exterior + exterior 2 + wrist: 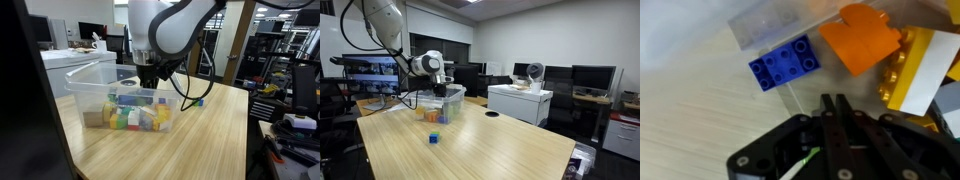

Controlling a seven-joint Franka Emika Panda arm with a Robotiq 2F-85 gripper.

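Both exterior views show a long wooden worktop [500,150] in an office-like room. The white arm [175,25] bends down over its far end. Below the arm stands a clear plastic bin [85,88] holding a heap of coloured blocks [135,115], yellow, green and white among them.

The hand [150,82] hangs at the bin's rim, above the heap. In the wrist view its two dark fingers [826,112] stand slightly apart with nothing between them, so the hand is nearly closed and empty.

Just past the fingertips in that view, a little off to one side, lies a blue brick [786,62], flat with its studs up (two rows of them). It sits apart from the hand, and a clear edge of the bin runs just behind it. An orange brick [868,38] rests near it, touching a yellow piece [925,65].

Outside the bin, a loose blue block [199,101] sits on the bare wood out in the open.
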